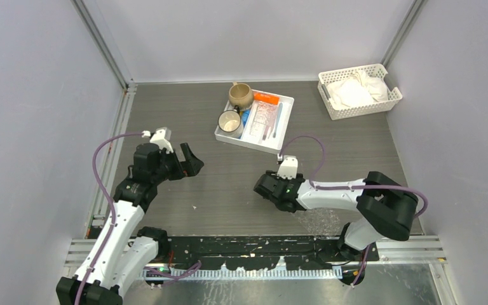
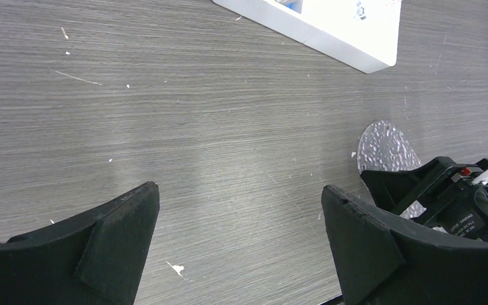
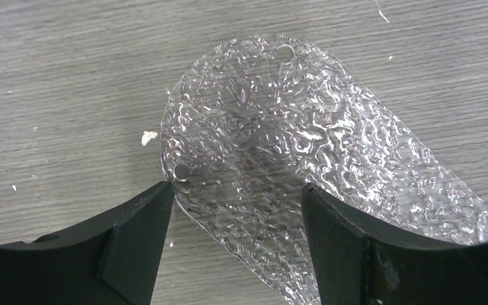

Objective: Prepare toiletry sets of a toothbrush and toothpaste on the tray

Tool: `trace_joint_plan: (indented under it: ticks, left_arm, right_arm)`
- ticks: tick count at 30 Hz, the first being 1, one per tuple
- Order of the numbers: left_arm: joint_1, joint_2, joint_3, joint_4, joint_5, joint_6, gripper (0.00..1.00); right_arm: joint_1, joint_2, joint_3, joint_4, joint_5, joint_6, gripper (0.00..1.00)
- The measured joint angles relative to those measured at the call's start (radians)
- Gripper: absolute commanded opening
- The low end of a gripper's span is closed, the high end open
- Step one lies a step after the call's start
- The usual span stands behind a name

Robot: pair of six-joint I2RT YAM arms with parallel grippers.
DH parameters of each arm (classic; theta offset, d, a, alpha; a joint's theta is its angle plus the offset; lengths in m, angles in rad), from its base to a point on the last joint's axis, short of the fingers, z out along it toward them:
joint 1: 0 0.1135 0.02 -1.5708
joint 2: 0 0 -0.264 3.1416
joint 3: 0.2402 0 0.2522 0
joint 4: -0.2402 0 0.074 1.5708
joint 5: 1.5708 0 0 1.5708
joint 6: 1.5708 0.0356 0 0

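The tray (image 3: 279, 146): thin clear sheet, pebbled and glossy, rounded edge with two small holes, flat on the grey wood-grain tabletop (image 1: 216, 184) beneath the right tool (image 3: 235, 235). Judged light, bendy and slippery; best pinched at a rim. That tool's jaws stand apart astride its near end, gripping nothing; the left tool (image 2: 241, 241) gapes wide, empty, and the orange toothpaste (image 1: 265, 97) lies well apart in the white compartmented tray (image 1: 285, 125).

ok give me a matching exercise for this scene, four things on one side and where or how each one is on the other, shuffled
1 clear textured tray
2 white slotted basket
3 white compartmented tray
4 left gripper

a holds two mugs
b far right, crumpled white material inside
c flat on the table, beneath the open right gripper
d open, over the table

Pairs: 1-c, 2-b, 3-a, 4-d
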Motion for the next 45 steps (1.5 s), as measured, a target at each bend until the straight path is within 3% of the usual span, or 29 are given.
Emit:
trace_joint_plan:
  ticks: [10,19,30,40,45]
  left_arm:
    - [0.0,0.0,-0.002,0.0,0.0,0.0,1.0]
    - [0.0,0.0,-0.008,0.0,0.0,0.001,1.0]
    - [0.0,0.0,-0.026,0.0,-0.004,0.001,1.0]
    - [0.0,0.0,-0.037,0.0,-0.008,0.001,1.0]
    - [0.0,-0.002,-0.037,0.0,-0.008,0.001,1.0]
  right_arm:
    - [0.0,-0.058,-0.136,0.307,0.035,-0.017,0.8]
    - [-0.002,0.082,-0.108,0.617,0.008,-0.046,0.8]
    - [-0.006,0.274,-0.007,0.962,-0.243,-0.062,0.81]
    - [0.043,0.34,0.061,1.008,-0.375,-0.076,0.82]
    - [0.065,0.255,0.058,0.847,-0.373,-0.117,0.85]
